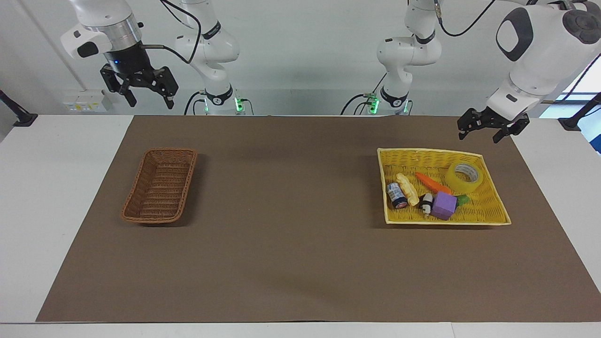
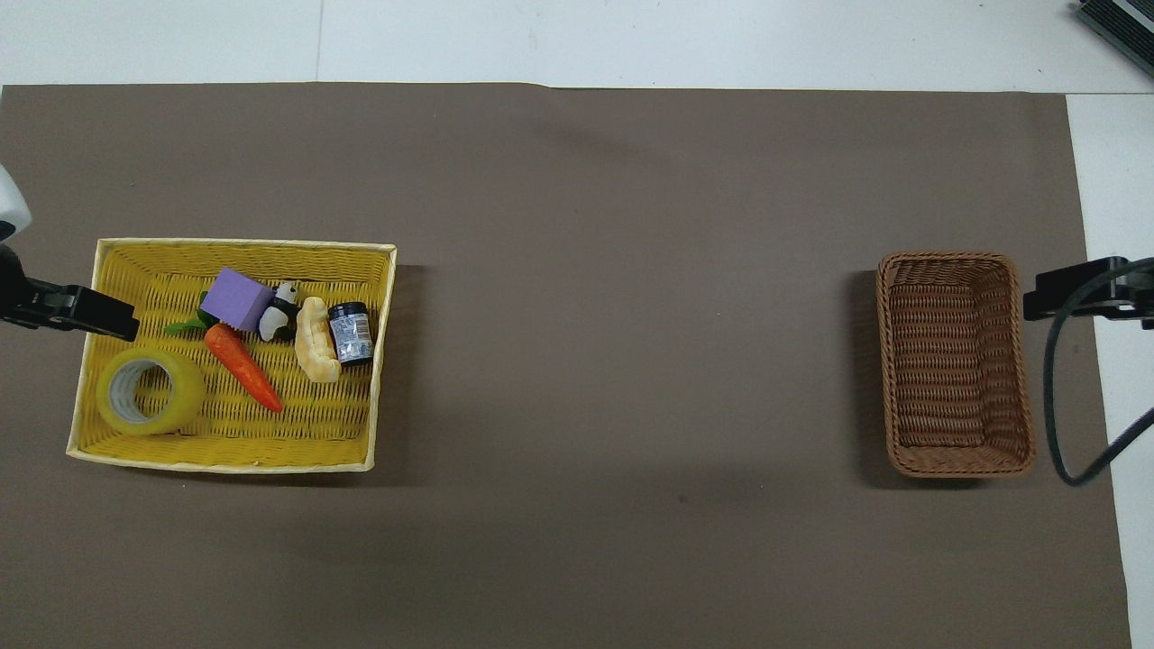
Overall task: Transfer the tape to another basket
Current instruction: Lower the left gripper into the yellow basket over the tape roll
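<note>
Both sets of jaws stand apart with nothing between them. At the upper right of the facing view the left gripper (image 1: 486,132) hangs in the air over the brown mat (image 1: 300,263), just above the top right corner of the yellow basket (image 1: 497,213); in the overhead view only one dark finger of it pokes in at the left edge, over that basket's rim. At the upper left of the facing view the right gripper (image 1: 146,97) hangs high, above the top edge of the mat, and the right arm waits there; in the overhead view its black tip shows at the right edge, level with the top of the brown basket (image 2: 956,263). That brown basket sits at the left of the facing view and the right of the overhead view, with nothing in it. The tape (image 1: 464,176) lies flat in the yellow basket, in the upper right corner of it in the facing view and the lower left corner in the overhead view, its core hole facing up. Sharing the basket are an orange carrot (image 1: 433,183) just beside the tape, a purple block (image 1: 444,205), a small panda figure (image 1: 426,203), a pale yellow piece (image 1: 407,189) and a small dark jar (image 1: 396,195), bunched toward the middle of the basket.
</note>
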You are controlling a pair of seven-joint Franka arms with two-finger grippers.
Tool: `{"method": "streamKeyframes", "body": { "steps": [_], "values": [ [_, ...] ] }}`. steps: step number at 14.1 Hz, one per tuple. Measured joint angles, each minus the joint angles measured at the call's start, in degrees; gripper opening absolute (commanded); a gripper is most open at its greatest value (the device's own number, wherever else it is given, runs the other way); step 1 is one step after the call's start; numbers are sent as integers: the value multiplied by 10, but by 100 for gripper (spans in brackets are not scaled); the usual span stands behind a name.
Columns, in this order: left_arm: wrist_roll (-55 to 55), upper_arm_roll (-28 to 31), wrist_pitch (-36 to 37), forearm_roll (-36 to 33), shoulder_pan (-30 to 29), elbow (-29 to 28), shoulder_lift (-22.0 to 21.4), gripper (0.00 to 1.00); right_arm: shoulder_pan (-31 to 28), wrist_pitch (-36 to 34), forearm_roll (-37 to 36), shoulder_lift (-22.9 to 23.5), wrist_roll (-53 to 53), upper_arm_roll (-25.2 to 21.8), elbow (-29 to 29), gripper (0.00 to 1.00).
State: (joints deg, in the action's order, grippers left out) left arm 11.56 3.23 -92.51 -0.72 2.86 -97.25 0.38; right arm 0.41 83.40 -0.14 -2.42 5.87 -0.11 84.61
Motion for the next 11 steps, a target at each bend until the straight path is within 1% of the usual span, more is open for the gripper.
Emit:
{"method": "streamKeyframes", "body": {
  "steps": [7,9,11],
  "values": [
    [28,1,-137,2,-18,-113,2,100,0,0,0,0,0,0,0,100],
    [34,1,-160,10,-19,-128,12,100,0,0,0,0,0,0,0,100],
    [47,1,-173,12,-19,-133,33,100,0,0,0,0,0,0,0,100]
  ]
}}
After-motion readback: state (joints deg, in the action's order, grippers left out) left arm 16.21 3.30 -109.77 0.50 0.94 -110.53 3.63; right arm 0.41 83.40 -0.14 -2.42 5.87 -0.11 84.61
